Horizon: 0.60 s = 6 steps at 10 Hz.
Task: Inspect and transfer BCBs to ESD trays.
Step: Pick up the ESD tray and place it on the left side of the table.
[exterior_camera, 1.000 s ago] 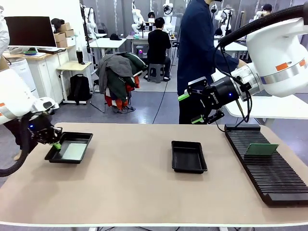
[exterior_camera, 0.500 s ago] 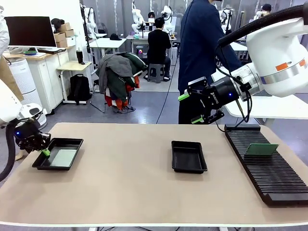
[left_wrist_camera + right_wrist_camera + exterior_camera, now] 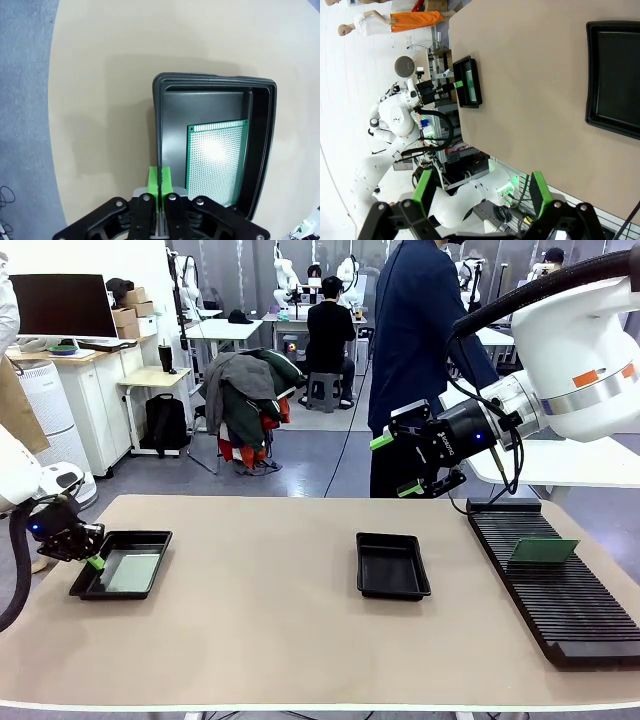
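At the table's left end lies a black ESD tray [image 3: 150, 538] with a green BCB [image 3: 128, 569] flat on its floor. My left gripper [image 3: 92, 560] is shut on that tray's left rim. In the left wrist view the green pads [image 3: 154, 179] pinch the rim [image 3: 156, 120], and the BCB [image 3: 216, 159] lies just inside. A second ESD tray [image 3: 392, 565] sits mid-table with nothing in it, and the right wrist view shows it too [image 3: 615, 75]. Another BCB [image 3: 543, 550] stands in the rack. My right gripper [image 3: 410, 465] hangs open above the table's far edge, holding nothing.
A long black slotted rack [image 3: 560, 590] runs along the table's right side. A person in dark blue [image 3: 415, 350] stands at the far side behind my right arm. Bare tabletop lies between the two trays and along the near edge.
My left gripper has dragged the tray with its BCB leftward and a little toward the near edge. The right arm has held still. The person has shifted slightly.
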Each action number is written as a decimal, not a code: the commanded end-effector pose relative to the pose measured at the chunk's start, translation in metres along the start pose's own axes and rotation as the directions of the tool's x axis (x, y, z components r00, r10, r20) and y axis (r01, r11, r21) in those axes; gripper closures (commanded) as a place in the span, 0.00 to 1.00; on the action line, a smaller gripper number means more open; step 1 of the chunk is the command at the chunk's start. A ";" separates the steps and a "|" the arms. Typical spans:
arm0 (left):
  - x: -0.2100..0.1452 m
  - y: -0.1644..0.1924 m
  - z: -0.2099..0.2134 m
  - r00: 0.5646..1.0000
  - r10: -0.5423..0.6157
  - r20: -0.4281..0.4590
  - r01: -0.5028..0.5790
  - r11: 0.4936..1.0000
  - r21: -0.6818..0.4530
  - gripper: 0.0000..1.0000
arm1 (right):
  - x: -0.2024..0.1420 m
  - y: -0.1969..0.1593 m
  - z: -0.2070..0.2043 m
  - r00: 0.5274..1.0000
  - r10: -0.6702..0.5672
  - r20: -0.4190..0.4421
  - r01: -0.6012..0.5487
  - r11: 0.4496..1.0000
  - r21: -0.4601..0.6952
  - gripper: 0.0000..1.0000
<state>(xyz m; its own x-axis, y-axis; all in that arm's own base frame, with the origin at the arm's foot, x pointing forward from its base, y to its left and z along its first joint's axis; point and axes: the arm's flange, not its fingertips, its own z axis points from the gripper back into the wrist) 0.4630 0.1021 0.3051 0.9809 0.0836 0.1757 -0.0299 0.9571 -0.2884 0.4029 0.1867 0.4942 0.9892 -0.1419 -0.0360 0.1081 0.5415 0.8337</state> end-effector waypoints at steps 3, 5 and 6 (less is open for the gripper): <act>0.003 -0.001 0.002 1.000 0.006 -0.007 -0.006 1.000 0.000 0.97 | 0.003 0.001 -0.003 1.000 -0.017 0.016 0.017 1.000 0.006 0.00; 0.003 -0.001 0.002 1.000 0.006 -0.007 -0.006 1.000 0.000 0.97 | 0.003 0.001 -0.003 1.000 -0.017 0.016 0.017 1.000 0.006 0.00; 0.003 -0.001 0.002 1.000 0.006 -0.007 -0.006 1.000 0.000 0.97 | 0.003 0.001 -0.003 1.000 -0.017 0.016 0.017 1.000 0.006 0.00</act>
<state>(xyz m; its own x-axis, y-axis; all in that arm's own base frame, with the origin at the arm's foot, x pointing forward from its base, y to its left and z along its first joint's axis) 0.4635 0.1021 0.3053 0.9808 0.0836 0.1760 -0.0299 0.9571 -0.2881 0.4029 0.1867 0.4942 0.9892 -0.1419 -0.0360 0.1081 0.5415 0.8337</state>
